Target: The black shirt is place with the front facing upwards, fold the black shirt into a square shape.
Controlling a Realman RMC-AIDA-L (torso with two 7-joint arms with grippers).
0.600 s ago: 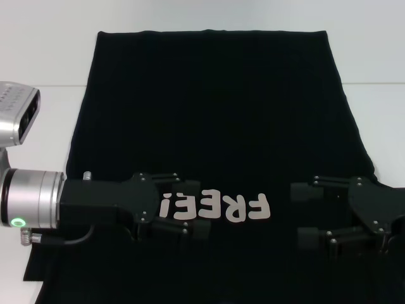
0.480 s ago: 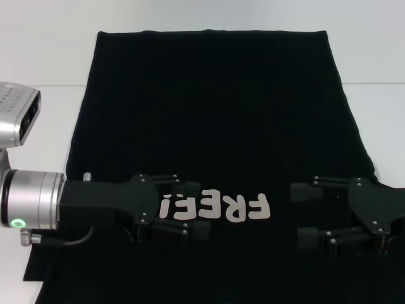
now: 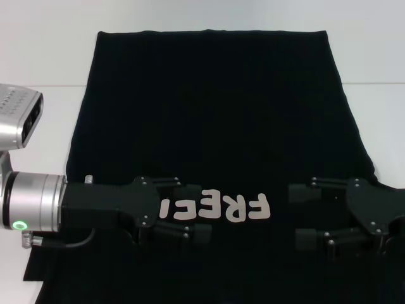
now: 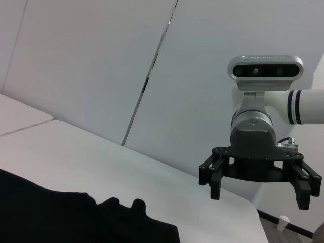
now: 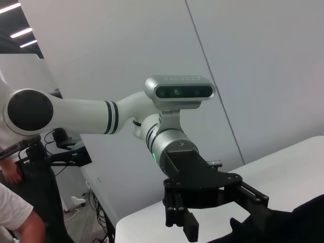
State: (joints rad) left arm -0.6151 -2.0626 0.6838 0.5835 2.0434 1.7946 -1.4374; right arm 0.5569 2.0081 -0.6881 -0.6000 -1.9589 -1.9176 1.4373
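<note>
1. I am looking at a white table (image 3: 44, 57); its bare surface is showing plain and smooth around the work area.
2. Behind the table, pale grey wall panels (image 4: 91, 66) are standing, and a thin dark seam (image 4: 152, 76) is running slanted between two of them.
3. In the right wrist view, ceiling light strips (image 5: 15, 20) are glowing.
4. Below them, a dark stand with cables (image 5: 55, 152) is standing on the floor.
5. A person in a white shirt (image 5: 15, 212) is standing at that view's edge.
</note>
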